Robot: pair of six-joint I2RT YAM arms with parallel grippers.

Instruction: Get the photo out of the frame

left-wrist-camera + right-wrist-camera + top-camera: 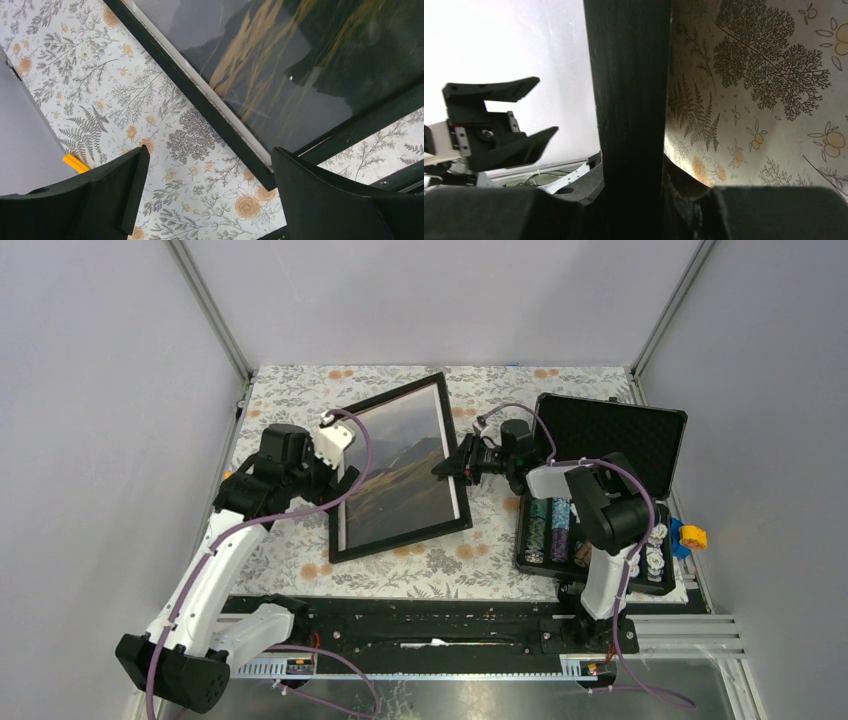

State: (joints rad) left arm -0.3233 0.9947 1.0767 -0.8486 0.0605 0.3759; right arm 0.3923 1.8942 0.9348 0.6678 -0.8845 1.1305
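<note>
The black frame (400, 540) stands tilted on the floral cloth with its glass front facing up. The photo (400, 465) of mountains and olive hills is inside it behind the glass. My right gripper (455, 468) is shut on the frame's right edge, which fills the gap between its jaws as a black bar (629, 100) in the right wrist view. My left gripper (330, 475) is open and empty beside the frame's left edge. In the left wrist view its open gripper (209, 152) hovers over the cloth, next to a corner of the frame (200, 100) and the photo (280, 65).
An open black case of poker chips (560, 530) lies at the right, its foam lid (615, 435) raised behind my right arm. A yellow and blue object (690, 536) sits at the case's right side. A small orange piece (75, 162) lies at the cloth's edge.
</note>
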